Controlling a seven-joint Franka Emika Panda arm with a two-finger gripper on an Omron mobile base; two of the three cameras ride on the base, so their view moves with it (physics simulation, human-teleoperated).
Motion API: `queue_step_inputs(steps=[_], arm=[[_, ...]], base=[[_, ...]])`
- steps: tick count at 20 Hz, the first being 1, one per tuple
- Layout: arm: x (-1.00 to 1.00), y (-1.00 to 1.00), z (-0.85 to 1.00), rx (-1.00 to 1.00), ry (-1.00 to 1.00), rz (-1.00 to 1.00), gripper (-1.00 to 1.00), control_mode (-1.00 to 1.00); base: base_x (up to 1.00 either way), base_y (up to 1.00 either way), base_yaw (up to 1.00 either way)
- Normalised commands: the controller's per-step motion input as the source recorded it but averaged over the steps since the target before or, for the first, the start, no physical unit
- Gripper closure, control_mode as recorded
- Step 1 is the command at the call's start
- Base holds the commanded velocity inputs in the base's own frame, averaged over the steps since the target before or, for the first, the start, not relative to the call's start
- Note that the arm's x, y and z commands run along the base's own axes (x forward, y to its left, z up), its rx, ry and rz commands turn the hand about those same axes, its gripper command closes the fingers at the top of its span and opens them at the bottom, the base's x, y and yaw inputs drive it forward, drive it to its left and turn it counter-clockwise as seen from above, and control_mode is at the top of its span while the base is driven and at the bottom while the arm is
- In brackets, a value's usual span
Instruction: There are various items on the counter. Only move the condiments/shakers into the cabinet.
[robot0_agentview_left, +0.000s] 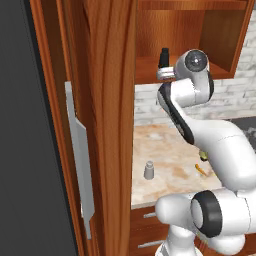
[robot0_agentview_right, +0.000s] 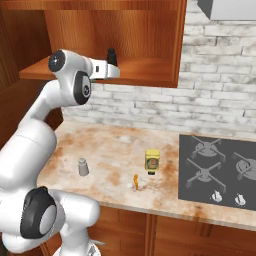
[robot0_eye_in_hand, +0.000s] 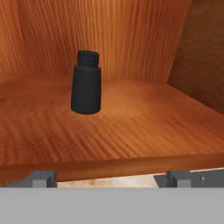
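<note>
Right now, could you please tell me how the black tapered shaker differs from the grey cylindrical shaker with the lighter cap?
Colour: the black tapered shaker is dark all over, while the grey cylindrical shaker has a paler cap.
Place: the black one stands on the reddish-brown wooden cabinet shelf; the grey one stands on the beige marbled counter.
Shape: the black one narrows to a neck; the grey one does too.
Both stand upright, untouched by the open gripper.

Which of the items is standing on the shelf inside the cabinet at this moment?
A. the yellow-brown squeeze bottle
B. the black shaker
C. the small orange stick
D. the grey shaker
B: the black shaker stands upright on the cabinet shelf, free of the open gripper, while the grey shaker, the squeeze bottle and the orange stick are on the counter.
</note>
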Motion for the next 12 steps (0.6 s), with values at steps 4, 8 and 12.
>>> queue_step_inputs(steps=[4, 8, 12], arm=[[-1.00, -0.02, -0.98, 0.00, -0.01, -0.06, -1.00, -1.00], [-1.00, -0.23, -0.98, 0.01, 0.15, -0.01, -1.00, -1.00], [-0.76, -0.30, -0.46, 0.20, 0.30, 0.23, -1.00, -1.00]], base=[[0.00, 0.00, 0.00], [0.00, 0.00, 0.00], [0.00, 0.00, 0.00]])
